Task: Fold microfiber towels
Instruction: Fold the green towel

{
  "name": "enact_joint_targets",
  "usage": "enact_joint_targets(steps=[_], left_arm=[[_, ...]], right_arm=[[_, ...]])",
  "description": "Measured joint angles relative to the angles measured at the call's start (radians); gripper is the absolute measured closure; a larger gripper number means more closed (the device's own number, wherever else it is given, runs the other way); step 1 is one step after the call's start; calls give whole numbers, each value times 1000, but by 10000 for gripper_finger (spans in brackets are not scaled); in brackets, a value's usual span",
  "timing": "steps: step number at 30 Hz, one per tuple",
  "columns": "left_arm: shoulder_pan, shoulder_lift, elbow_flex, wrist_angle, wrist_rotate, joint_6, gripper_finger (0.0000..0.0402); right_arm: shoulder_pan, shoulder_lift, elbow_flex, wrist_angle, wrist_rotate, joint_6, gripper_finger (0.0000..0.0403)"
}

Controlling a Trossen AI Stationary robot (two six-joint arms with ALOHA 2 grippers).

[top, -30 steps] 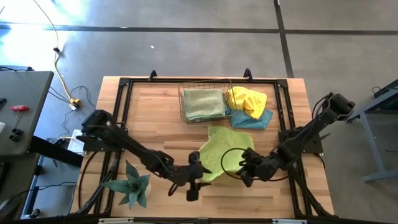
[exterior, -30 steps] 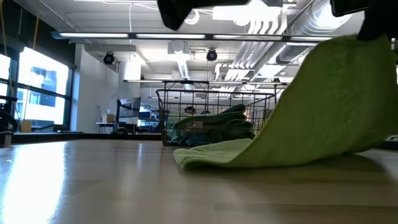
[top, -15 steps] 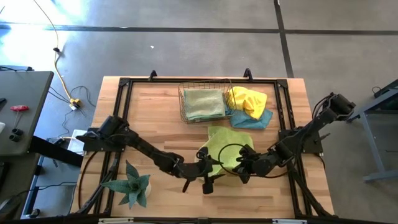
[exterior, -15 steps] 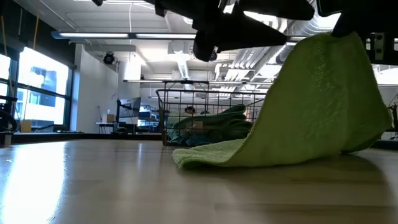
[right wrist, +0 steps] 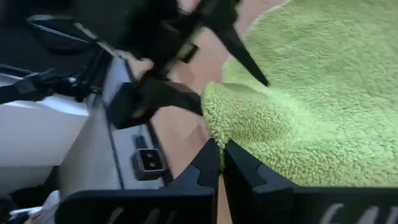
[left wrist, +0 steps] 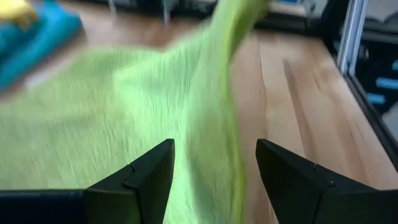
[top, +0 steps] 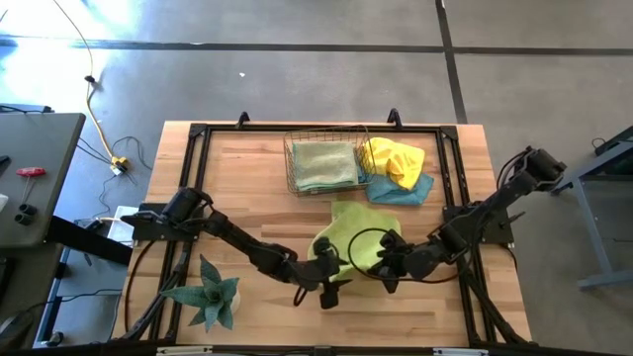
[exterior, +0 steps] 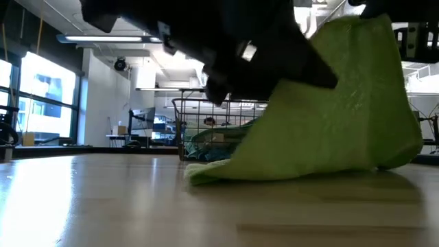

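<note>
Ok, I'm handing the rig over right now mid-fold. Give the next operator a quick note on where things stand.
Right gripper: shut on the lime green towel, holding one corner up off the table.
Left gripper: open, at the towel's lifted edge, nothing gripped.
Wire basket: folded towels inside, pale green on top.
Yellow towel lies crumpled on the blue towel beside the basket.
Left: fold lime green, yellow and blue.

lime green nubby microfiber cloth towel (right wrist: 323, 118): soft, matt, looped pile | pale planked wood table (top: 247, 188): smooth, faint sheen | thin copper-toned metal wire basket (top: 293, 168) | left end effector (left wrist: 214, 171): matt black plastic fingers
</note>
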Motion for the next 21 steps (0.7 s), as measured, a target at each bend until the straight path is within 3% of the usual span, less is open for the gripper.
enact_joint_targets(steps=[9, 14, 21], left_arm=[[0, 0, 0, -292, 183, -176, 186], [-4, -3, 1, -406, 204, -203, 186], [-18, -9, 3, -441, 221, -188, 186]], right_arm=[[0, -57, 0, 1, 4, -43, 403], [0, -89, 0, -20, -1, -43, 403], [1, -114, 0, -56, -26, -39, 403]])
